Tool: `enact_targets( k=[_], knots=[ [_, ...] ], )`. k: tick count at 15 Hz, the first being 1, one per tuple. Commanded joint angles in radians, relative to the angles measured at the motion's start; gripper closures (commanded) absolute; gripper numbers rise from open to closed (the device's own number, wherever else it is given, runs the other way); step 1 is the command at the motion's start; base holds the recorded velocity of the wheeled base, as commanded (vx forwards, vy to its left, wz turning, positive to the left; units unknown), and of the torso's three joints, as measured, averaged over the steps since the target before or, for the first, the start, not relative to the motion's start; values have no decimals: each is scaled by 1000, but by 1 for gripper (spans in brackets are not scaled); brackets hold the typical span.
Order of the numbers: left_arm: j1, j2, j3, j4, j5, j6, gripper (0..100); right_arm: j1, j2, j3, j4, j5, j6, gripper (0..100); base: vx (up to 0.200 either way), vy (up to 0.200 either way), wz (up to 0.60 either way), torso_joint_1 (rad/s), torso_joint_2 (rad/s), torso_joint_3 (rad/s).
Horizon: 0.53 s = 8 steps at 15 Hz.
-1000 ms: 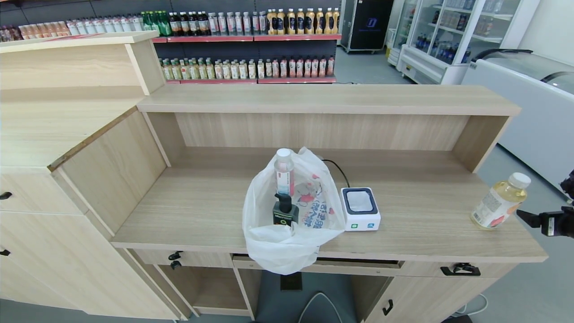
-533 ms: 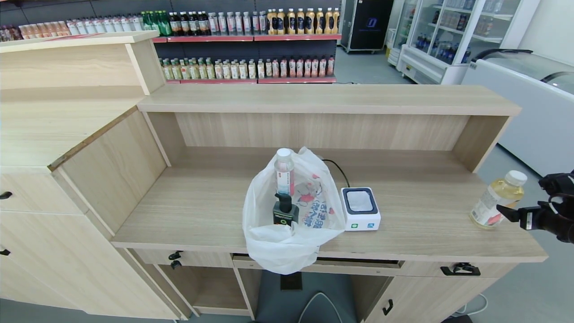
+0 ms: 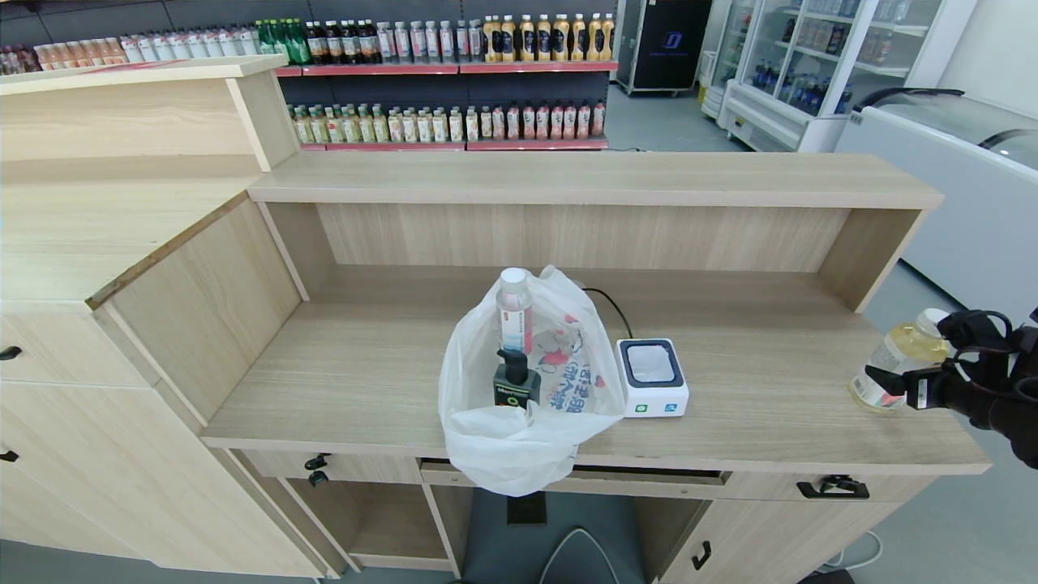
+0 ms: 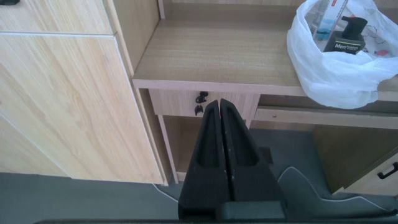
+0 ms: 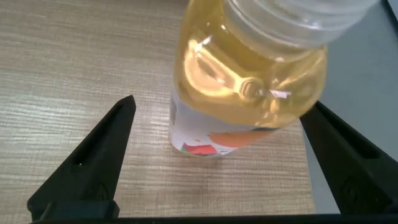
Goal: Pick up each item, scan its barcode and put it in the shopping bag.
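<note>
A: Bottle orientation?
B: The yellow-drink bottle (image 3: 896,365) stands on its base at the right end of the counter (image 3: 770,357). Cap up, long axis near vertical. Well apart from the scanner (image 3: 651,377) and the shopping bag (image 3: 486,438).
A: Right arm?
B: The right gripper (image 5: 221,106) sits about level at the counter's right edge. Jaws wide, one finger either side of the bottle, neither touching; nothing held.
A: Left?
B: The left gripper (image 4: 219,102) is low, facing the counter front. Jaws pressed together, empty.
</note>
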<state>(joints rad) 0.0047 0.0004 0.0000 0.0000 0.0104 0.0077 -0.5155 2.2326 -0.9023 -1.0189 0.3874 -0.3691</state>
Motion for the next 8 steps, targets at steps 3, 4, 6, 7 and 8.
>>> enact_targets(
  k=[3,4,6,7,8],
  knots=[
    [0,0,0,0,0,0,100,17,27,-27,-13,-1,-1,0,0,0,0,0,0,0],
    [0,0,0,0,0,0,100,17,30,-29,-12,-1,-1,0,0,0,0,0,0,0],
    [0,0,0,0,0,0,100,17,41,-36,-13,-4,-1,0,0,0,0,0,0,0],
    [0,0,0,0,0,0,100,20,47,-47,-13,-4,-1,0,0,0,0,0,0,0],
    [0,0,0,0,0,0,100,22,52,-56,-13,-5,-1,0,0,0,0,0,0,0]
  ],
)
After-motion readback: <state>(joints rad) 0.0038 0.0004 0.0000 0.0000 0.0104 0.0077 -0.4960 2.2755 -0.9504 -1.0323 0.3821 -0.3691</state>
